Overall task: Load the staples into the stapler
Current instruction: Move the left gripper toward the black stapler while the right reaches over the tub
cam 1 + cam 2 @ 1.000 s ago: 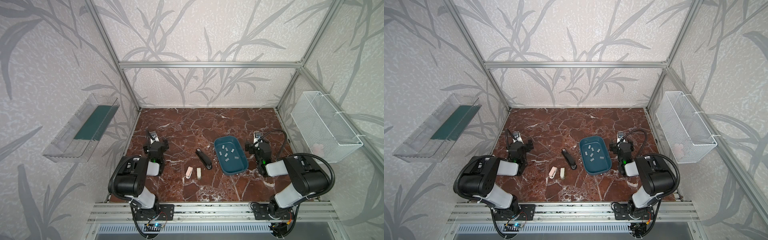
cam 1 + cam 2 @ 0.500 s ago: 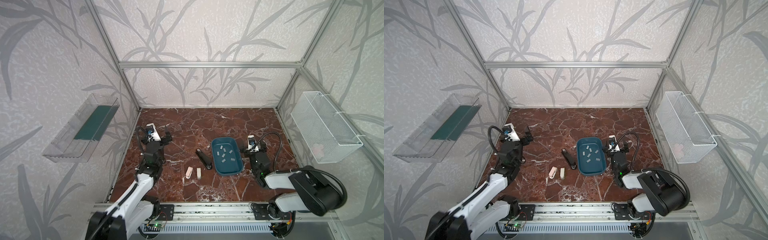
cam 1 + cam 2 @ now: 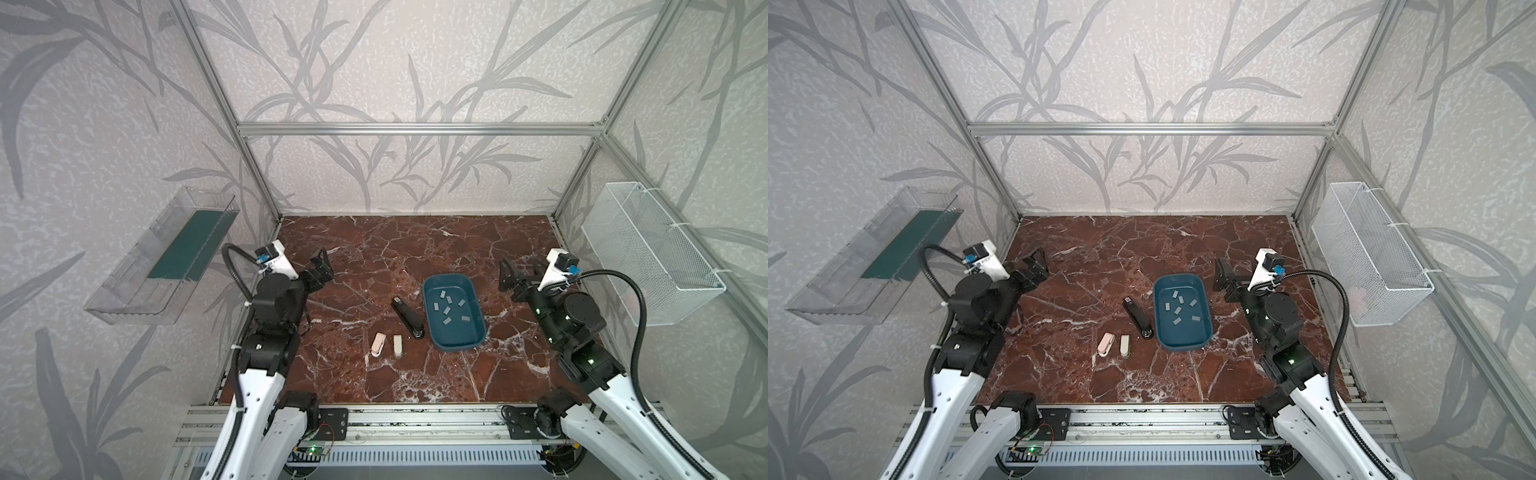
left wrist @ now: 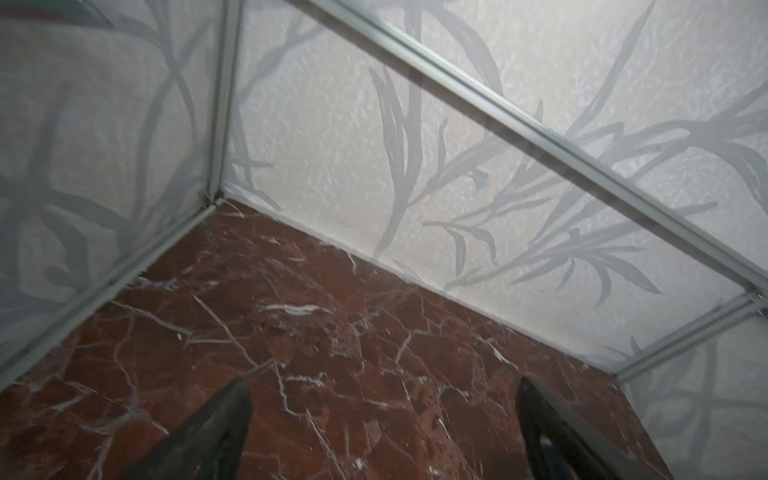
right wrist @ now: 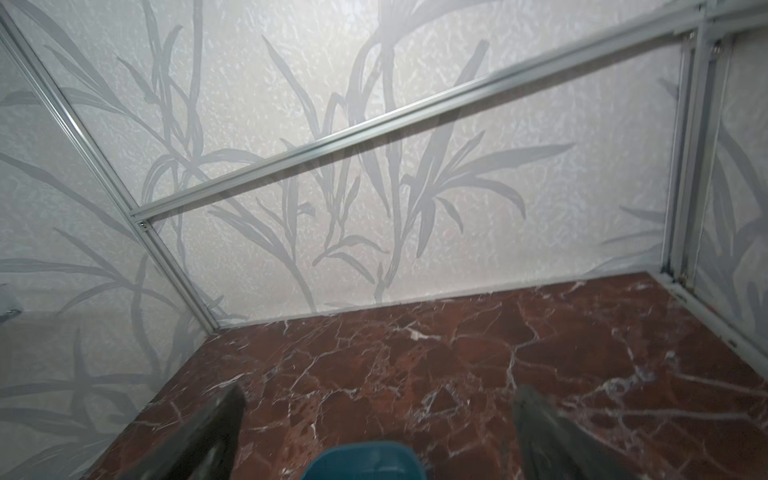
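Here, nearest us, two small pale items (image 3: 377, 344) lie by the black stapler (image 3: 407, 318), flat on the surface just beside the blue tray (image 3: 459, 344). We judge the staples (image 3: 447, 310) sit loose inside it to stay gathered for picking. Farther back, the left gripper (image 3: 322, 268) and right gripper (image 3: 510, 277) hover wide and empty, arms bent, flanking the work.

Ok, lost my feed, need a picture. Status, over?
Left gripper and right gripper open, empty, raised off the table. Staples loose in tray, stapler beside it, untouched. Nothing blocking; two small pale items near stapler.
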`<action>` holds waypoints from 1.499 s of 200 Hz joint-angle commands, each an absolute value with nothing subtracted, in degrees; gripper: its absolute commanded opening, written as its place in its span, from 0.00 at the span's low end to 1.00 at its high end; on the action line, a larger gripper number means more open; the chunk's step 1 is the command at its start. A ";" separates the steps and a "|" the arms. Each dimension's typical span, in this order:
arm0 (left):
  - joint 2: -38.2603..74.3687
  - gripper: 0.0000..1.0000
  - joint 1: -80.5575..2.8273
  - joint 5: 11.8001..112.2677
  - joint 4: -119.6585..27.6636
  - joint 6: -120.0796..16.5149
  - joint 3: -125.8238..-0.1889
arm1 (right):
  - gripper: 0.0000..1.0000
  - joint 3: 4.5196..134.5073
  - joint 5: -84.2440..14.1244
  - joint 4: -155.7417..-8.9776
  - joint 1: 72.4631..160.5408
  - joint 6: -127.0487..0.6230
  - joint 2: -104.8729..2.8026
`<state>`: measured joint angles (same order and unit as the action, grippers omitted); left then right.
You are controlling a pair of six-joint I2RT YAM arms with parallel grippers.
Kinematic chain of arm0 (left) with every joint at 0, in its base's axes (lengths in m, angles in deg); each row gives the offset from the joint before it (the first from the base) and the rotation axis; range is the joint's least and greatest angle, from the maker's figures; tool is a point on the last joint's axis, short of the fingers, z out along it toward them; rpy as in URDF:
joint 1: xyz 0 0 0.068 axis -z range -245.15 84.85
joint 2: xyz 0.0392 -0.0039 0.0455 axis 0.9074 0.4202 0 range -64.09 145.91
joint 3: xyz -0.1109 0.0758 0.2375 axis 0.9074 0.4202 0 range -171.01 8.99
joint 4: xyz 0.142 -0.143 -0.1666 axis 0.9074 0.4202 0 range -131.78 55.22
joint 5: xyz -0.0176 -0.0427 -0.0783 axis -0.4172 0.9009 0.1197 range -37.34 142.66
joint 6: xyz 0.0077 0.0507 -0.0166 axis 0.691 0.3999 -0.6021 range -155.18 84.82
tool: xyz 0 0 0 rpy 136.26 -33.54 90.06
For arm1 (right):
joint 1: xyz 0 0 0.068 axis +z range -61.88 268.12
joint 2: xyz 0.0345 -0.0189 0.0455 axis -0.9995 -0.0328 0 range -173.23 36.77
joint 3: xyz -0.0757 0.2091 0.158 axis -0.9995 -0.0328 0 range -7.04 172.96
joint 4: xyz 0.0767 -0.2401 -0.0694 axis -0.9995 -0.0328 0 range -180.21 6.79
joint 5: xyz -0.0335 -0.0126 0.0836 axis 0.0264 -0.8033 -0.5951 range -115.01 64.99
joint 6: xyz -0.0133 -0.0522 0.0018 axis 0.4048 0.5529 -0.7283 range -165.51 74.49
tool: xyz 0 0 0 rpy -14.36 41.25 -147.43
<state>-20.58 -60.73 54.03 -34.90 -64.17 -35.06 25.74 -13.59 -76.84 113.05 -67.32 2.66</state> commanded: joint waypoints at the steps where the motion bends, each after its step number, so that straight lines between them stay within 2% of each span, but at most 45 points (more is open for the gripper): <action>1: -12.98 0.99 -61.17 70.32 -34.46 -69.41 -40.43 | 0.99 26.76 -30.26 -87.83 111.67 -73.48 2.67; 18: -7.98 0.99 -61.12 72.99 -31.60 -69.17 -47.28 | 0.99 30.32 -37.88 -90.67 112.91 -74.72 -1.91; 27: -5.97 0.99 -61.16 72.71 -28.62 -67.85 -51.61 | 0.99 32.04 -38.15 -91.98 116.76 -73.56 -4.85; 35: -4.53 0.99 -61.11 73.27 -28.18 -65.56 -54.78 | 0.99 33.60 -33.28 -93.99 122.89 -72.08 -7.23; 45: -3.45 0.99 -61.07 74.03 -29.73 -62.75 -56.56 | 0.99 35.50 -22.54 -96.68 132.40 -70.76 -10.30; 62: -2.86 0.97 -61.06 77.68 -36.17 -55.30 -54.88 | 0.99 38.92 -7.78 -99.74 145.99 -70.94 -17.77; 81: -3.46 0.97 -61.01 88.17 -45.38 -43.23 -48.93 | 0.99 42.89 2.17 -105.05 153.81 -73.39 -25.24; 87: -3.37 0.93 -60.85 93.28 -47.08 -38.03 -46.99 | 0.99 43.82 4.40 -106.77 154.90 -74.17 -27.45; 101: -2.86 0.86 -60.04 102.21 -43.97 -23.38 -44.75 | 0.99 44.98 7.85 -110.07 155.54 -75.95 -31.20; 128: 0.34 0.88 -59.23 105.66 -28.64 -3.38 -46.90 | 0.99 44.82 10.45 -110.98 155.53 -74.85 -34.36; 168: 8.12 0.86 -58.36 113.01 -13.96 13.66 -50.39 | 0.99 45.18 7.91 -111.30 155.58 -72.71 -36.87; 194: 13.20 0.85 -55.91 112.04 -6.89 22.23 -52.93 | 0.99 45.96 7.56 -113.77 155.54 -73.11 -40.03; 221: 17.50 0.82 -51.03 104.67 -1.63 32.37 -54.18 | 0.97 46.50 8.60 -114.03 155.51 -72.94 -43.66; 300: 22.94 0.73 -46.31 99.85 1.44 41.14 -54.37 | 0.84 51.95 14.93 -119.85 154.24 -76.62 -53.90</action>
